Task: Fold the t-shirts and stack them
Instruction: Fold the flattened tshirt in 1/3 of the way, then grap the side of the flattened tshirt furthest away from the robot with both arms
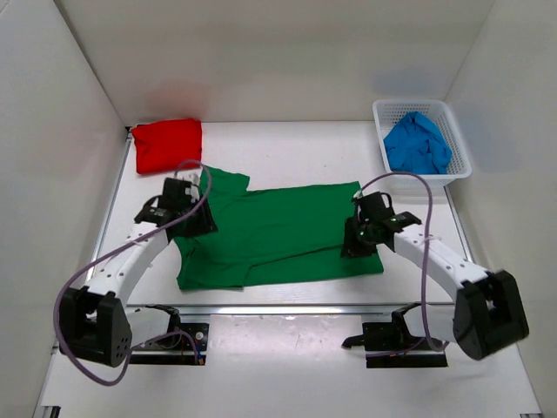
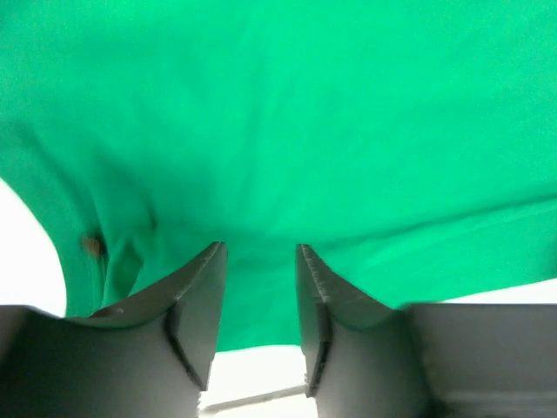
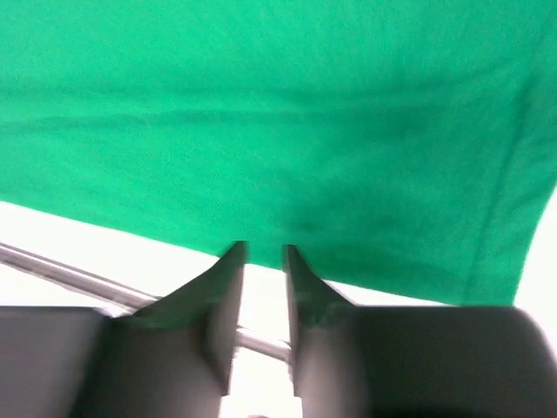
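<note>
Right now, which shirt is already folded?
The red shirt, a neat folded block at the far left. The green shirt lies spread out; the blue shirt is crumpled in the basket.

White table [image 1: 287, 148]; metal rail [image 1: 287, 307] along near edge; red t-shirt [image 1: 167, 144] folded, lying in far-left corner; green t-shirt [image 1: 278, 235] spread flat mid-table, upper-left sleeve near red t-shirt; white lattice basket [image 1: 426, 177] standing in far-right corner, apart from green t-shirt.
</note>
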